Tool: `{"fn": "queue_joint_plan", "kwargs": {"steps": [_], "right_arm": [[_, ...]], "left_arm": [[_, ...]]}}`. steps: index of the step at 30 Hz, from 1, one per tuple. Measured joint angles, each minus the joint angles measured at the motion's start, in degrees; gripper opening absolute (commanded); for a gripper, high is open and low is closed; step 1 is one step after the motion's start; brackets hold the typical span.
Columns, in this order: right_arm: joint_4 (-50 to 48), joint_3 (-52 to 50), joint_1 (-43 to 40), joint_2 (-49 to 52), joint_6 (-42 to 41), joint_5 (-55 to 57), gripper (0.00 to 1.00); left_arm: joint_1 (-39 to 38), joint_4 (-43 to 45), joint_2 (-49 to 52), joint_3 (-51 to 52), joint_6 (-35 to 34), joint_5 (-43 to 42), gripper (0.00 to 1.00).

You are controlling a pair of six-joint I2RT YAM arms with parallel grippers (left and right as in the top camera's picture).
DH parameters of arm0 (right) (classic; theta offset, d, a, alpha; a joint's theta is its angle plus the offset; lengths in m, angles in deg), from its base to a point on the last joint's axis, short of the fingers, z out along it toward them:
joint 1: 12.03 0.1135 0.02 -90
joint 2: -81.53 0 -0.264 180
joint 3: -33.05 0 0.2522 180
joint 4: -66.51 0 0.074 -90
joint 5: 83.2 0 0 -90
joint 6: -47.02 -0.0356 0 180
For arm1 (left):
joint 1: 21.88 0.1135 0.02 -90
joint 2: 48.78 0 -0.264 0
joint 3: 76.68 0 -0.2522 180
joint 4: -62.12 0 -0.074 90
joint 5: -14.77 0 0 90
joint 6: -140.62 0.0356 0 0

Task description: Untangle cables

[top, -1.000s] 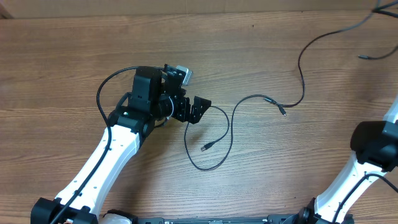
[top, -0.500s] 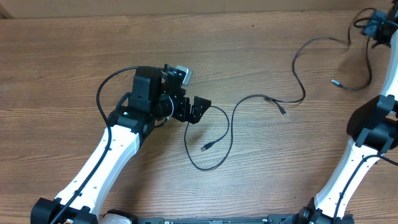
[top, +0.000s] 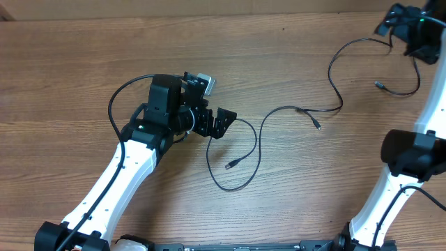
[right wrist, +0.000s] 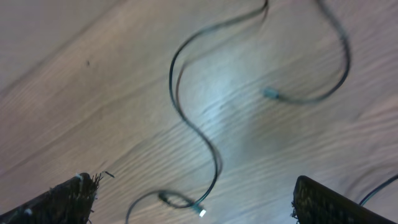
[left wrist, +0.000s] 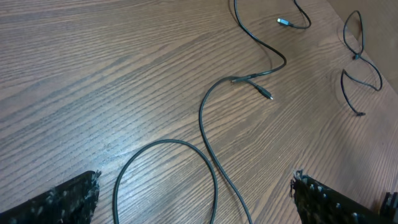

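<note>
Cables (top: 259, 143) on table (top: 70, 70), centre to right

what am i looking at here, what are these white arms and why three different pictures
Two white robot arms work at a wooden table. The wide picture is from a camera above; the other two are from cameras on each wrist, with that arm's dark fingers in the bottom corners. Three thin black cords lie on the table: a looped cable beside the left end effector, a winding cable running up toward the right end effector, and a third farther right. The first two meet near the middle. Both end effectors look open and hold nothing.
</note>
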Motion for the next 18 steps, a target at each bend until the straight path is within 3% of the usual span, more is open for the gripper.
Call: {"fn": "queue_joint_plan", "kwargs": {"steps": [10, 14, 18], "right_arm": [[0.87, -2.40, 12.44, -2.56, -7.48, 10.34, 1.00], [0.92, -8.57, 19.26, -14.99, -7.74, 14.88, 1.00], [0.37, -20.79, 19.39, -32.37, -10.84, 20.13, 1.00]], "left_arm": [[0.00, -3.67, 0.00, 0.00, 0.04, 0.00, 1.00], [0.00, -4.13, 0.00, 0.00, 0.07, 0.00, 1.00], [0.00, -4.02, -0.02, 0.00, 0.50, 0.02, 1.00]]}}
